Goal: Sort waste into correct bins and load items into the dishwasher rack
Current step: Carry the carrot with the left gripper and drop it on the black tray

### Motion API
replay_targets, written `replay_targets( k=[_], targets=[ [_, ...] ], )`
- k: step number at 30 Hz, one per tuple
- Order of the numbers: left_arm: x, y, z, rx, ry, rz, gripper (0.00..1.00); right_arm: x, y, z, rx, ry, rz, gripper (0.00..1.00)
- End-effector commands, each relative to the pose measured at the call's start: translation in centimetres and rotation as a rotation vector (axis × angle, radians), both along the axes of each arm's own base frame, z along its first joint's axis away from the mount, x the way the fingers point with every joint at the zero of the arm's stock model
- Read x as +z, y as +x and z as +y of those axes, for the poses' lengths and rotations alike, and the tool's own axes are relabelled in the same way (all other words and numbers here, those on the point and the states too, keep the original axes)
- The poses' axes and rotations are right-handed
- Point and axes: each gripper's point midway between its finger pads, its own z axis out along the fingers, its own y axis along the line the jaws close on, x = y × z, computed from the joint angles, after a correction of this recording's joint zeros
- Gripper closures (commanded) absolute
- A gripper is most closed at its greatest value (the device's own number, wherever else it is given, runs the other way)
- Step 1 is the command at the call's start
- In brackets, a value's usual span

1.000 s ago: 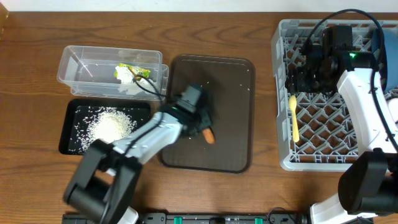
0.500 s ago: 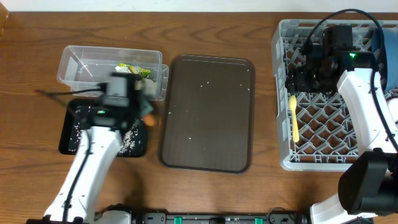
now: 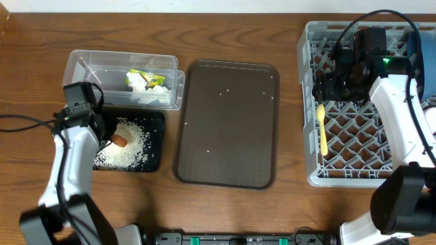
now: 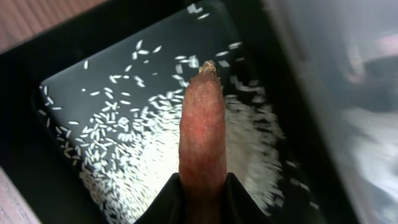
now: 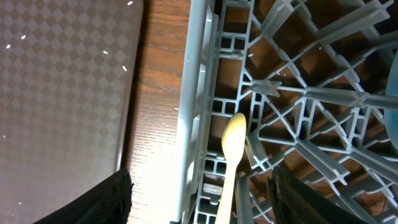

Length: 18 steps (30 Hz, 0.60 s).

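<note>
1. Overhead: my left gripper [image 3: 111,139] is pinching the small orange carrot piece [image 3: 120,141] above the shallow black tray [image 3: 157,121], near the left edge of the worktop [image 3: 41,41]. Loose white rice [image 3: 129,150] lies heaped in that tray. Just behind it, the clear plastic tub [image 3: 88,68] holds the crumpled white and yellow-green wrappers [image 3: 144,79]. The dark brown serving tray [image 3: 228,136] sits mid-worktop with a few stray grains on it. My right gripper [image 3: 329,82] hangs over the left side of the grey dishwasher rack [image 3: 381,173] at the right edge. The pale yellow spoon [image 3: 321,129] lies in that rack.

2. Left wrist: my left gripper [image 4: 202,194] is pressed onto the carrot piece [image 4: 202,130] from both sides. The rice [image 4: 143,162] is spread in the black tray [image 4: 37,143] below, and the tub [image 4: 348,93] is a blur on the right.

3. Right wrist: my right gripper [image 5: 202,190] is spread wide and holds nothing. The spoon [image 5: 233,143] lies between its fingers on the rack [image 5: 199,74] lattice, just inside the wall. The serving tray [image 5: 62,93] is on the left.
</note>
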Motion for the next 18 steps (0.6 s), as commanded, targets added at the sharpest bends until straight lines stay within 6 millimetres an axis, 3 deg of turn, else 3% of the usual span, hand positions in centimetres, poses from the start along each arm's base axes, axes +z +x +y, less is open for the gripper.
replay_targets(
  k=[1, 5, 9, 11, 15, 18],
  targets=[
    [-2.3, -0.7, 0.8, 0.019, -0.008, 0.071, 0.92, 1.1, 0.4, 0.3, 0.012, 0.003, -0.033, 0.31],
    [-4.2, -0.8, 1.5, 0.041, -0.022, 0.109, 0.93, 1.1, 0.4, 0.3, 0.012, 0.002, -0.032, 0.31],
    [-4.8, -0.9, 2.0, 0.054, -0.024, 0.114, 0.92, 1.1, 0.4, 0.3, 0.012, 0.002, -0.031, 0.31],
    [-4.8, -0.8, 2.1, 0.055, -0.023, 0.109, 0.78, 1.1, 0.4, 0.3, 0.012, 0.002, -0.031, 0.31],
    [-4.8, -0.7, 2.1, 0.045, -0.021, 0.109, 0.73, 1.1, 0.4, 0.3, 0.012, 0.002, -0.033, 0.31],
    [-4.5, -0.6, 2.1, -0.018, -0.003, 0.115, 0.61, 1.1, 0.4, 0.3, 0.012, 0.002, -0.034, 0.29]
  ],
)
